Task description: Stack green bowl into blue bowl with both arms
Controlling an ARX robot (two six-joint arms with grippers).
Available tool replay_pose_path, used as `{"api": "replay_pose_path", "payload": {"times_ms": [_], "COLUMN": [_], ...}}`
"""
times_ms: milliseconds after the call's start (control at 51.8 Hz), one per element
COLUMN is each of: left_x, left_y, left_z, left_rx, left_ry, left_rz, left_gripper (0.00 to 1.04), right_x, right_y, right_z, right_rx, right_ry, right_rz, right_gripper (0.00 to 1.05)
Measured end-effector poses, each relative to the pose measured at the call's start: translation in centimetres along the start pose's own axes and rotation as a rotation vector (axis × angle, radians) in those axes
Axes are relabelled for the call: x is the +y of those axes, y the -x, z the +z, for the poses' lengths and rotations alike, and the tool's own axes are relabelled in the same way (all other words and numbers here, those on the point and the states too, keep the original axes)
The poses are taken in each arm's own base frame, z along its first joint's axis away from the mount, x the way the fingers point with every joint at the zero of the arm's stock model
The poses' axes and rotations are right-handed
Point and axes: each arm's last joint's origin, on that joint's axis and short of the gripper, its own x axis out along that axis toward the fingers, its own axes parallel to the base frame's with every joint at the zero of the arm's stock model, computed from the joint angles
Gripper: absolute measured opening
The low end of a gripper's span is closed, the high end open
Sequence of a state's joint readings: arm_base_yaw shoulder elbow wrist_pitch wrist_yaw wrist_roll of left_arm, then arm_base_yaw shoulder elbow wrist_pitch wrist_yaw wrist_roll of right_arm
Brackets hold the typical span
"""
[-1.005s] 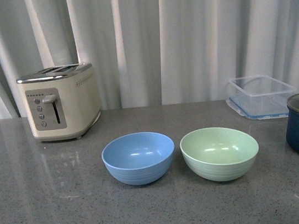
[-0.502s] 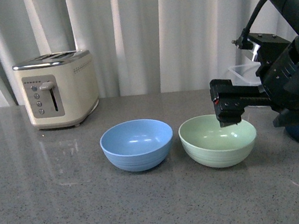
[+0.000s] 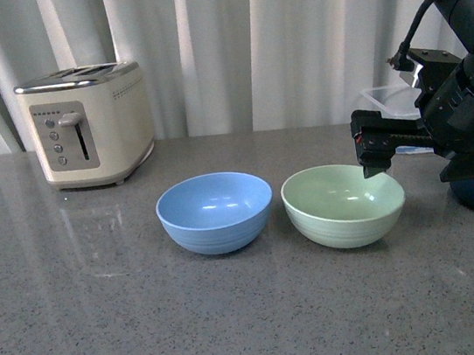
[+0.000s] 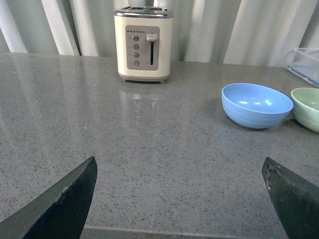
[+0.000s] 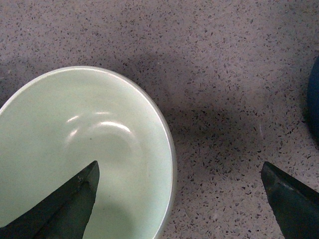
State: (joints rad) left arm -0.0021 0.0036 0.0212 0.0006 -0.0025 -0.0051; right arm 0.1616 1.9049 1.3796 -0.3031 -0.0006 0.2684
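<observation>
- The right claw (image 5: 179,172) is hanging spread wide over the green bowl's (image 3: 343,205) right rim, one finger inside and one outside, apparently lining up a pinch.
- That bowl is sitting on the counter (image 3: 109,337) just beside the blue bowl (image 3: 215,212), not yet stacked.
- The left claw (image 4: 179,172) is gaping empty, well apart from both.

Grey speckled stone countertop (image 3: 109,337) across the whole near scene, glossy, with soft pale reflections on the left. Along the far edge, white pleated curtain (image 3: 245,44) from left to right, evenly lit. Far left, cream two-slot toaster (image 3: 88,123) with chrome top.
</observation>
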Motion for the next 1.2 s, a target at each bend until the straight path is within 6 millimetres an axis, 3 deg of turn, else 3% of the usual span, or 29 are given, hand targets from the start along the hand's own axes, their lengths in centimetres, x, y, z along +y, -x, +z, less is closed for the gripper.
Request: {"api": "replay_pose_path", "payload": {"times_ms": [580, 1198], "left_x": [0.0, 0.0], "left_y": [0.0, 0.0], "left_z": [0.0, 0.0], "left_rx": [0.0, 0.0], "left_ry": [0.0, 0.0], "left_rz": [0.0, 0.0], "left_gripper": [0.98, 0.98], "right_x": [-0.7, -0.3], "right_y": [-2.9, -3.7], "right_z": [-0.2, -0.1], "right_rx": [0.043, 0.042], "right_ry": [0.041, 0.053], "right_rz": [0.0, 0.055], "right_gripper": [0.95, 0.01]}}
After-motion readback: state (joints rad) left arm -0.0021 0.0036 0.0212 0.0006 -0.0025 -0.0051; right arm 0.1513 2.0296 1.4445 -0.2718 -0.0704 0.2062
